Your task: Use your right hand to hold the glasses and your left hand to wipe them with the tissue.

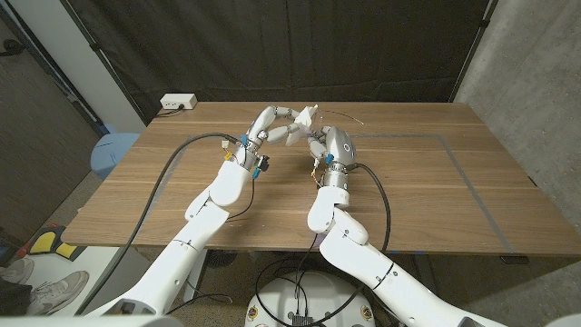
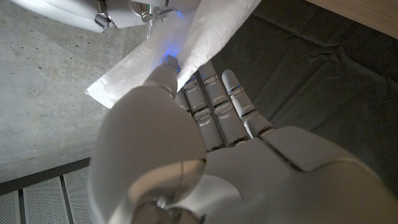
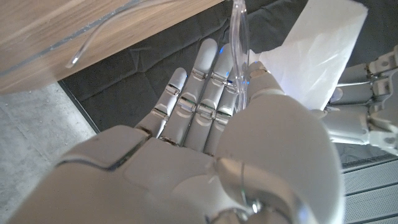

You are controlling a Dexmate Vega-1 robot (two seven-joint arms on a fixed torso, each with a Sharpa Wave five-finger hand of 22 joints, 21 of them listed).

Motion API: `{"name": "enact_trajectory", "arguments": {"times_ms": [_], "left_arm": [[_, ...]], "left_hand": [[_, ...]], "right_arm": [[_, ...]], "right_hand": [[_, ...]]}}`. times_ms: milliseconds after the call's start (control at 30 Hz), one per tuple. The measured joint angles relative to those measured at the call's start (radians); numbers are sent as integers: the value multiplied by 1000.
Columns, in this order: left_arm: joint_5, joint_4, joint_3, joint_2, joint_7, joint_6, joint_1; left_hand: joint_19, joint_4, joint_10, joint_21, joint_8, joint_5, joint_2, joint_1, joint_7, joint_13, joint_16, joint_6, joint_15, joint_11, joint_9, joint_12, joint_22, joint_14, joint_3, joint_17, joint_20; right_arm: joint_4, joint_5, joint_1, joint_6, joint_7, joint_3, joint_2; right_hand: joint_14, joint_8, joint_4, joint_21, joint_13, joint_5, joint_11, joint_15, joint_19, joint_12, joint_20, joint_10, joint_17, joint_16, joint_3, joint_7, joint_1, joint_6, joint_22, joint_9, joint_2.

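- Above the wooden table [image 1: 408, 182], toward its far edge, we hold both hands raised and close together, fingertips nearly meeting.
- Our right hand [image 1: 329, 145] is clamped on the glasses [image 3: 239, 37]: in the right wrist view the clear frame runs up between the thumb and the fingers [image 3: 205, 81], and a thin transparent temple arm curves away beyond the fingertips over the wood.
- From the head view the glasses are hard to make out; only a faint thin arc shows just past our right hand's fingertips.
- Our left hand [image 1: 272, 125] pinches the tissue [image 1: 307, 115], a white sheet that sticks out from its fingertips toward the right hand.
- Seen from the left wrist, the tissue [image 2: 180, 43] lies gripped between the thumb and the fingers [image 2: 214, 99] and fans out past them.
- Seen from the right wrist, the tissue [image 3: 317, 56] stands just beside the thumb of our right hand, right against the glasses' frame; whether it touches the lens we cannot tell.
- Beyond the left hand, at the table's far corner, sits a white power strip [image 1: 178, 102].
- Beside the table on our left side we see a blue stool [image 1: 113, 150], and a person's shoes [image 1: 41, 289] on the floor.
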Motion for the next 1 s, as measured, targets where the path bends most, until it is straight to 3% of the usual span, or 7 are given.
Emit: {"name": "enact_trajectory", "arguments": {"times_ms": [300, 533, 700, 767, 800, 867, 1000], "left_arm": [[51, 3, -4, -2, 50, -12, 5], [195, 11, -13, -18, 196, -51, 17], [319, 26, -18, -30, 326, -74, 19], [404, 24, -21, -32, 438, -66, 23], [404, 20, -22, -32, 438, -66, 26], [477, 7, -25, -31, 542, -25, 32], [570, -30, -27, -23, 643, 56, 49]], "left_hand": [[-6, 0, 0, 7, -4, 0, 0, 0, 0, 5, -8, 0, 0, 0, 2, -1, 0, 0, 0, 0, -6], [-5, 0, 0, 13, -8, 0, 0, 0, 0, 10, -11, 7, -2, 0, 5, -9, -5, 6, 0, 3, -5], [-5, 0, 0, 17, -8, 0, 0, 0, 0, 14, -15, 7, -3, 0, 5, -9, -5, 7, 0, 5, -5], [-5, 0, 0, 22, -8, 0, 0, 0, 0, 14, -15, 7, -3, 0, 5, -9, -6, 7, 0, 5, -5], [-5, 0, 0, 23, -8, 0, 0, 0, 0, 14, -15, 7, -3, 0, 5, -11, -8, 7, 0, 5, -5], [-5, 3, 0, 23, -9, 0, 0, 0, 0, 14, -22, 7, -3, 0, 5, -12, -9, 7, 3, 5, -5], [-5, 5, 0, 23, -12, -2, 0, 0, 0, 14, -23, 7, -3, 0, 4, -12, -9, 7, 5, 5, -5]], "right_arm": [[-16, 46, -10, 30, 13, 27, -7], [-16, 75, -14, 47, 22, 43, -11], [-15, 90, -14, 49, 26, 52, -13], [-12, 92, -14, 47, 27, 57, -14], [-11, 93, -14, 42, 28, 59, -14], [-11, 93, -14, 33, 30, 59, -16], [-12, 84, -10, 3, 41, 57, -24]], "right_hand": [[0, 0, 0, 8, 3, 0, 0, 0, -4, 0, 4, 0, 5, 0, 0, 0, 0, 0, 0, 1, 0], [0, 0, 1, 14, 7, 0, 5, 0, -4, 0, 4, 5, 5, 0, 1, 0, 0, 0, -5, 2, 0], [0, 0, -1, 16, 8, -1, 5, 0, -13, 0, 2, 5, 9, 0, 7, 0, 0, 0, -5, 2, 0], [0, 0, -2, 20, 8, -4, 5, 0, -13, 0, 2, 5, 9, 0, 8, 0, 0, 0, -5, 2, 0], [0, 0, -3, 20, 8, -4, 5, 0, -13, 0, 2, 5, 9, 0, 8, 0, 0, 0, -5, 2, 0], [0, 0, -3, 24, 8, -4, 5, 0, -13, 0, 2, 5, 9, 0, 8, 0, 0, 0, -5, 2, 0], [0, 0, -2, 26, 8, -4, 5, 0, -12, -8, 2, 5, 9, 0, 11, 0, 0, 0, -5, 2, 0]]}}
